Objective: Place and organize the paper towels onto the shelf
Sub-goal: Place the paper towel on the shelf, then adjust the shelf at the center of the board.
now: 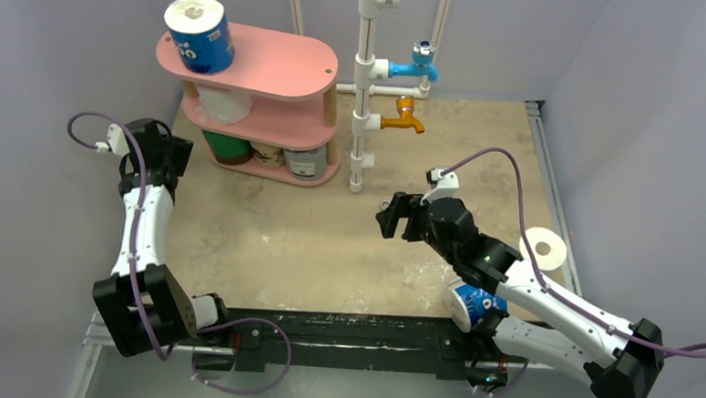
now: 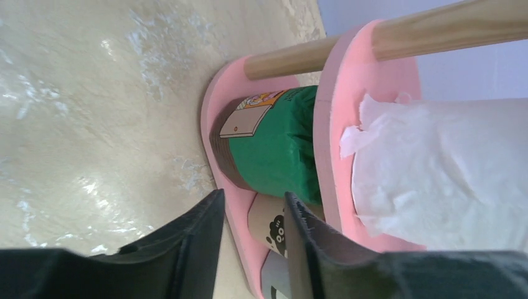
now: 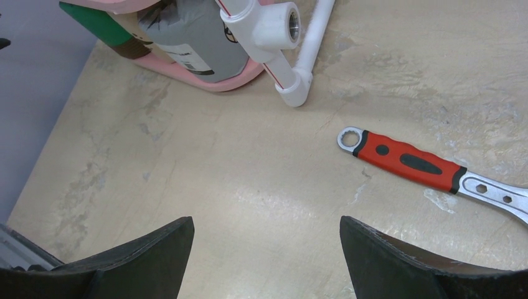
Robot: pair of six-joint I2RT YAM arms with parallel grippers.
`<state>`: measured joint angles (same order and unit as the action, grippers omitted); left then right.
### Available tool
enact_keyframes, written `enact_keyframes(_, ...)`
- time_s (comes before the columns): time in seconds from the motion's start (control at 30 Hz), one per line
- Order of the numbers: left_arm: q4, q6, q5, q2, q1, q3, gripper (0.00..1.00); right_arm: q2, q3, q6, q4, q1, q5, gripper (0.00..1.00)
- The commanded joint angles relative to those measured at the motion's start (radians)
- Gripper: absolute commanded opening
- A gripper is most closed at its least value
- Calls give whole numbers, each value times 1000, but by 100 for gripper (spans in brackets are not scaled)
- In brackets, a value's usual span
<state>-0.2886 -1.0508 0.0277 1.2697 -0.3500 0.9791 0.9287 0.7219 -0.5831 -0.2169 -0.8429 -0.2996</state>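
The pink shelf (image 1: 279, 58) stands at the far left. A blue printed paper towel roll (image 1: 198, 34) is on its top board and a bare white one (image 1: 225, 107) on the middle board. Green (image 1: 227, 147), brown (image 1: 268, 155) and grey (image 1: 307, 162) rolls stand on the bottom board. My left gripper (image 1: 165, 148) is just left of the shelf, its jaws partly open and empty; its wrist view shows the green roll (image 2: 274, 149) and white roll (image 2: 448, 168) close ahead. My right gripper (image 1: 398, 218) hovers open mid-table. A white roll (image 1: 545, 248) and a blue roll (image 1: 476, 306) lie by the right arm.
A white pipe frame (image 1: 362, 90) with blue (image 1: 417, 66) and orange (image 1: 401, 119) taps stands right of the shelf. A red-handled wrench (image 3: 408, 163) lies on the table ahead of my right gripper. Grey walls enclose the table on three sides.
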Motion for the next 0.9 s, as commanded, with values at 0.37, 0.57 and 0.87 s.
enact_keyframes(0.37,90,-178,-249,-207,-123,7,62,-48,9,-4,17,4,16,89)
enact_keyframes(0.57,178,-243,-249,-219,-127,58,93,-52,9,-2,12,4,8,89)
enact_keyframes(0.87,257,-338,-245,-205,-167,74,93,-38,17,3,16,4,12,89)
